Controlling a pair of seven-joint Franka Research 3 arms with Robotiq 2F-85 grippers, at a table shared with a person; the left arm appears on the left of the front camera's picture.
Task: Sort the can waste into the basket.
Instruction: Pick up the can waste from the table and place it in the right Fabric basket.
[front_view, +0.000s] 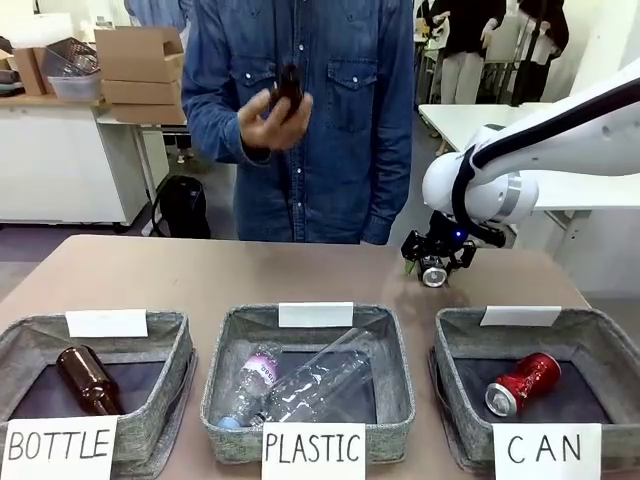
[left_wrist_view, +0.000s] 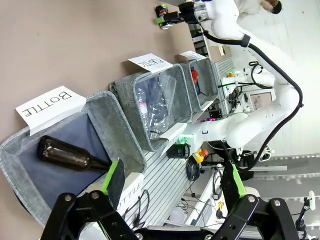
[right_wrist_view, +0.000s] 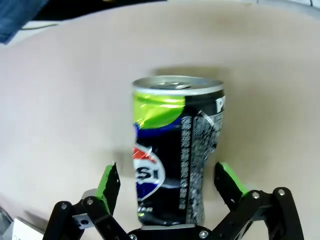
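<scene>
So the right gripper (right_wrist_view: 167, 187) has its green pads spread on either side of the black can (right_wrist_view: 175, 150), with a visible gap on both sides, so it's open around it and not clamped yet. The can is black with a blue-white-red logo, a lime green patch near the silver top and a block of tiny white print down one side, and the skin looks a bit crumpled. In the right wrist view its long axis runs straight away from the gripper along the fingers, silver end pointing away. In the front view the right gripper (front_view: 436, 262) sits low over the far right of the table (front_view: 200, 275), behind the CAN basket (front_view: 600, 345). The red can (front_view: 521, 383) already lies on its side in there, angled. The left gripper (left_wrist_view: 172, 192) is spread open with nothing between its pads, off to the left of the BOTTLE basket (left_wrist_view: 107, 125).
</scene>
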